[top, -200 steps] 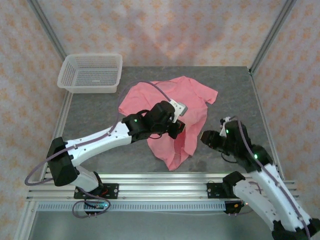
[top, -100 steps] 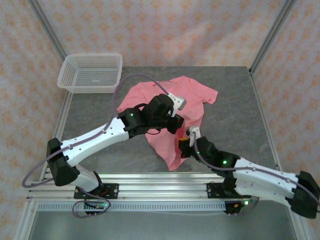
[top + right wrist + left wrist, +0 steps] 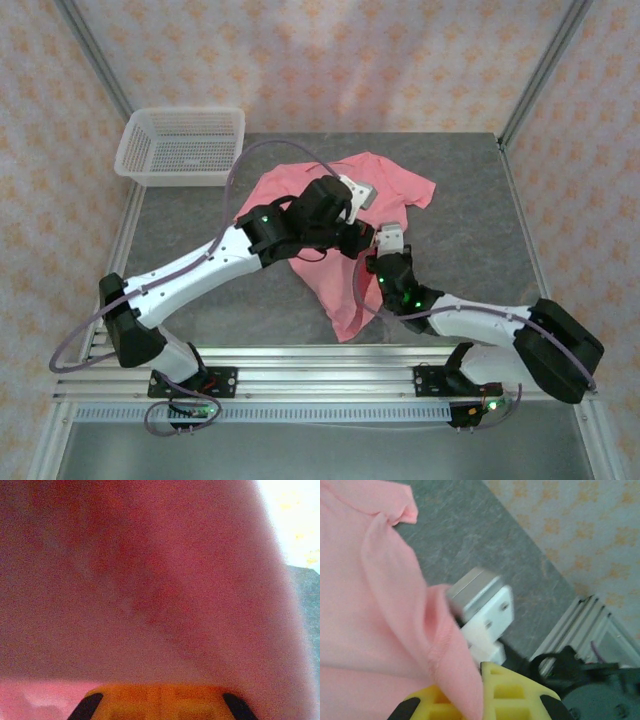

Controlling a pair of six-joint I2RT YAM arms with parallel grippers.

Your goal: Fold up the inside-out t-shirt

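On table [image 3: 470, 200], plain pink t-shirt [image 3: 395, 190], mesh basket [image 3: 178, 172]

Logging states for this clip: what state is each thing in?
t-shirt: unfolded, rumpled on the table, pinched by both tools.
basket: upright, empty, far left corner.
left tool: shut on the t-shirt.
right tool: shut on the t-shirt.

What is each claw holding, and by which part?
Left claw pinches the t-shirt by a stitched hem edge. Right claw looks shut on it too; which part cannot be told.
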